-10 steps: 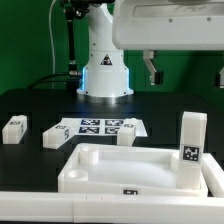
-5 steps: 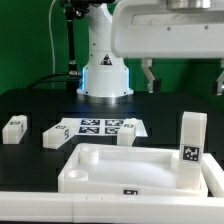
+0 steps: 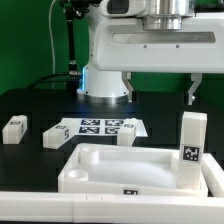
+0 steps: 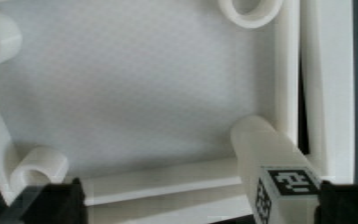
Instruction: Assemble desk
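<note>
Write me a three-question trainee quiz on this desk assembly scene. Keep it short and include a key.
1. True or false: the gripper is shut and holding something.
2. How many furniture parts lie loose, off the tabletop? A) one B) three C) four
3. Fill in: the upright leg stands in the tabletop at the exterior view's ____.

Key
1. False: its fingers stand wide apart with nothing between them.
2. B: three loose legs.
3. right
</note>
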Controlling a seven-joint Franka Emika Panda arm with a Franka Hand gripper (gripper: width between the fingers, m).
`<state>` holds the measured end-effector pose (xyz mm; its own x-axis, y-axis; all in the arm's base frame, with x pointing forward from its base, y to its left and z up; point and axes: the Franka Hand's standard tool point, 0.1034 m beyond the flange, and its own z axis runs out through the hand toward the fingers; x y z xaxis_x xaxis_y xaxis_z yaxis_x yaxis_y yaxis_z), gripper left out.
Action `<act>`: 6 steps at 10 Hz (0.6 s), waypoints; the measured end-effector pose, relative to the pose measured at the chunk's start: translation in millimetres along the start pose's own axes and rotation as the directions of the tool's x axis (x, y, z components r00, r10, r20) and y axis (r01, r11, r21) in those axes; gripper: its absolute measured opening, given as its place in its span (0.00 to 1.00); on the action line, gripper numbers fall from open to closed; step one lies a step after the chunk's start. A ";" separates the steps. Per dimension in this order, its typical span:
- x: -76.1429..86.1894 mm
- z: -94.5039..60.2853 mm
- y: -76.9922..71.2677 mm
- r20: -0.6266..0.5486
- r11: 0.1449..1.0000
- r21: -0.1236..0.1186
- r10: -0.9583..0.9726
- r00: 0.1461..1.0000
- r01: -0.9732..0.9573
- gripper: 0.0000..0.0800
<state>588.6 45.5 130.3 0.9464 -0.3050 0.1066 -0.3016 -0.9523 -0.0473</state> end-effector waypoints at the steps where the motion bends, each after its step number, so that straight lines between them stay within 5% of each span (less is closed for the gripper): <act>1: -0.4 0.9 1.3 -0.004 1.000 0.000 -0.008 1.000 0.008 0.81; 6: -40.1 39.3 64.2 -0.004 0.998 -0.013 -0.054 0.999 0.054 0.81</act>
<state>535.9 -2.8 83.9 0.9607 -0.2535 0.1126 -0.2519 -0.9673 -0.0289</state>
